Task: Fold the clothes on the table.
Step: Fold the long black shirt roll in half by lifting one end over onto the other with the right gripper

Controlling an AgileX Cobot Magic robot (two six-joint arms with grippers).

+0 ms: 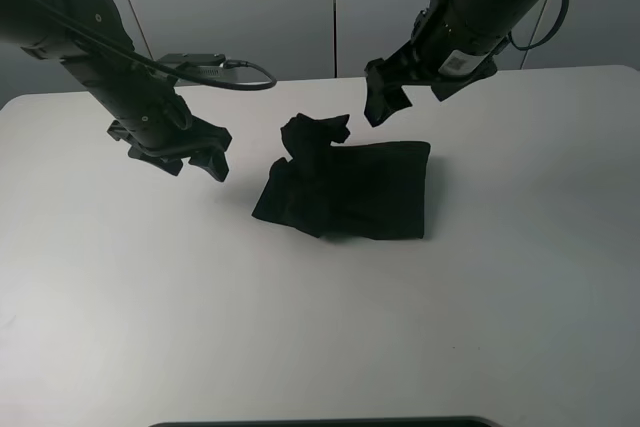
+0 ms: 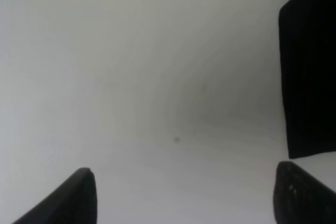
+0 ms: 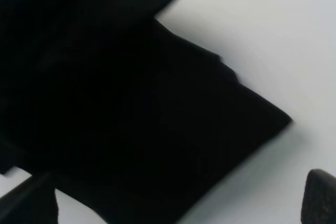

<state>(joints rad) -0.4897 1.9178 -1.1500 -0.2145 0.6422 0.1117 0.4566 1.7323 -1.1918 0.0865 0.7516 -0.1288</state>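
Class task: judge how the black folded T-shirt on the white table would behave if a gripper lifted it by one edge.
The black folded T-shirt would probably droop limply: its layers already lie rumpled, one flap sticking up. Likely light, being thin cloth. Pushed across the smooth white table, it may bunch rather than slide whole.

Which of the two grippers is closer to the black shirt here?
The right gripper, hovering just above the shirt's far edge; the left gripper hangs over bare table, off to the side.
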